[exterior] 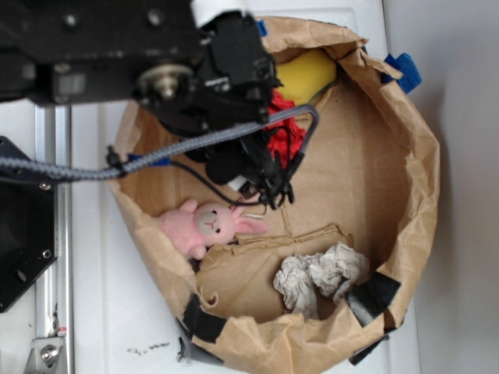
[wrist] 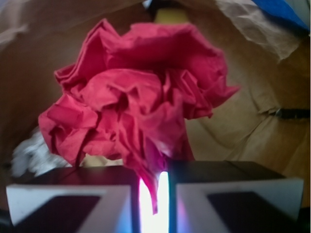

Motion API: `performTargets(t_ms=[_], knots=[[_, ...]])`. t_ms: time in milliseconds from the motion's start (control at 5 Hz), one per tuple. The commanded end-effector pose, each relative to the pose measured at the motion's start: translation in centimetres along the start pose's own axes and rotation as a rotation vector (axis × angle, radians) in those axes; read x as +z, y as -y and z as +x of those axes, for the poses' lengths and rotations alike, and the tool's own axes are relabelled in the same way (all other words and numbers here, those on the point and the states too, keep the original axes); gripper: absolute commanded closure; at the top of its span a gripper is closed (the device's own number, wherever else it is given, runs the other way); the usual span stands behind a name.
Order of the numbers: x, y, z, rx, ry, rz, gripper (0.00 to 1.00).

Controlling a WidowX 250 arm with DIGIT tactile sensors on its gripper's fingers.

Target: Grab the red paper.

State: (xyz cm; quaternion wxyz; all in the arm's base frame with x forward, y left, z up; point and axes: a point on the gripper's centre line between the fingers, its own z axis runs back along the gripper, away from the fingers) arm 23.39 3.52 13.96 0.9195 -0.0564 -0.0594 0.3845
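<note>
The red paper (wrist: 141,97) is a bright red wrinkly wad that fills the middle of the wrist view. A thin tail of it hangs down into the narrow slit between my two fingers. My gripper (wrist: 153,170) is shut on that tail, with the jaws nearly together. In the exterior view the red paper (exterior: 284,132) shows only partly, beside the black gripper (exterior: 277,167) and under the arm, inside the brown paper bag (exterior: 421,156). I cannot tell whether the wad is off the bag's floor.
A yellow sponge (exterior: 306,74) lies at the bag's back, just behind the red paper. A pink plush bunny (exterior: 209,224) lies at the front left and a grey-white paper wad (exterior: 320,276) at the front. The bag's walls stand all round.
</note>
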Motion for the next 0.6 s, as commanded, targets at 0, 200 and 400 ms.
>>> performTargets(t_ms=[0,200,400], knots=[[4.45,1.59,1.12,-0.05,-0.064,0.064,1.0],[5.15,2.13,1.66,-0.017,-0.039,0.06,1.0],[4.87,2.16,1.92,0.028,0.007,0.08,1.0]])
